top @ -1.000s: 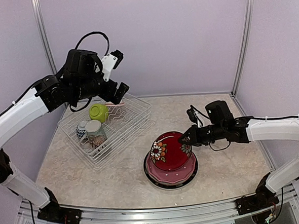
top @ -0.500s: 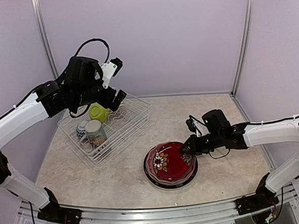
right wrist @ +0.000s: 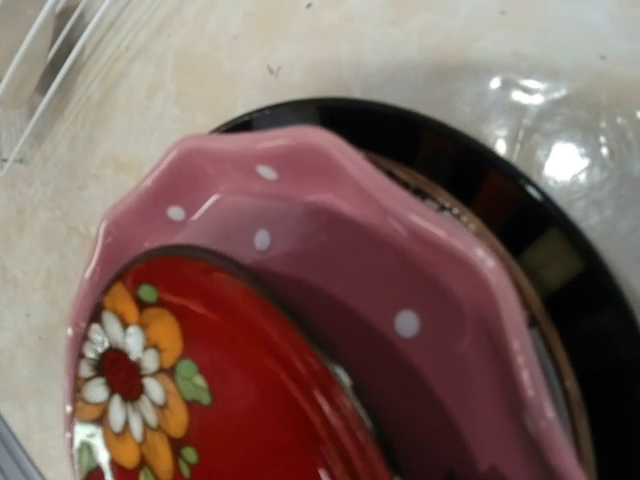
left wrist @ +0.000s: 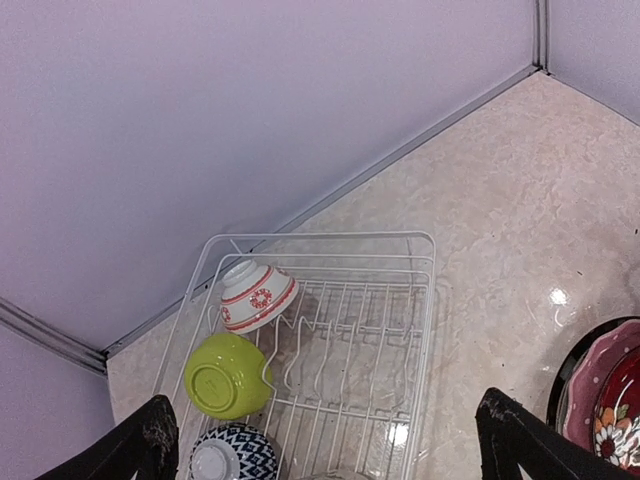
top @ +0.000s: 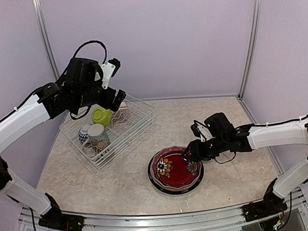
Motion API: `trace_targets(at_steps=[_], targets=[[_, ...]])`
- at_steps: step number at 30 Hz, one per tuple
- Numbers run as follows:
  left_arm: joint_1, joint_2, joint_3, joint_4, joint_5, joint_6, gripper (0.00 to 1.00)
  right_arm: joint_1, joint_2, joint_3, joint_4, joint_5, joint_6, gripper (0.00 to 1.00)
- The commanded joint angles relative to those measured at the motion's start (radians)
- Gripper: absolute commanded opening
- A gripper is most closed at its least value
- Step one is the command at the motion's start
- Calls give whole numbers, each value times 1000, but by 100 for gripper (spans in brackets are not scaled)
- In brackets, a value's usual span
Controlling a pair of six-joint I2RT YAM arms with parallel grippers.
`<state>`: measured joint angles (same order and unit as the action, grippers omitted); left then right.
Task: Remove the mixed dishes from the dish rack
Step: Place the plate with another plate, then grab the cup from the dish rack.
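Note:
The white wire dish rack [top: 142, 112] [left wrist: 330, 237] holds a lime green bowl [top: 102, 116] [left wrist: 226, 374], a blue-white bowl [top: 84, 134] [left wrist: 232, 458] and a cream patterned mug [top: 98, 138]. A red-white bowl [left wrist: 256, 294] lies at the rack's far end. My left gripper [top: 118, 99] [left wrist: 335, 425] hovers open above the rack, holding nothing. The red floral plate [top: 174, 167] [right wrist: 200, 390] lies flat on the pink dotted plate [right wrist: 400, 290], which rests on a black-rimmed plate [top: 169, 190] [right wrist: 560, 270]. My right gripper [top: 189, 154] sits at the red plate's right rim; its fingers are hidden in the right wrist view.
The plate stack stands on the beige table [top: 227, 116] right of the rack. Purple walls with metal posts [top: 249, 41] close the back and sides.
The red floral plate went from tilted up on edge to lying flat on the stack as my right gripper lowered. My left gripper shifted slightly left above the rack.

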<state>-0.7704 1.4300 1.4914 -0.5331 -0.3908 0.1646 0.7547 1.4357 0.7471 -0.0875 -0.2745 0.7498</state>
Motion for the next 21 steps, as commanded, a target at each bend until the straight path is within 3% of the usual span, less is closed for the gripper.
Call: trace_targets(at_steps=[1, 10, 21], targets=[[8, 8, 16, -27, 12, -21, 99, 10, -33, 62, -80, 52, -16, 54], [17, -5, 16, -26, 10, -39, 99, 10, -94, 116, -202, 177, -40, 72], [55, 56, 120, -137, 48, -134, 99, 7, -186, 37, -156, 258, -26, 85]])
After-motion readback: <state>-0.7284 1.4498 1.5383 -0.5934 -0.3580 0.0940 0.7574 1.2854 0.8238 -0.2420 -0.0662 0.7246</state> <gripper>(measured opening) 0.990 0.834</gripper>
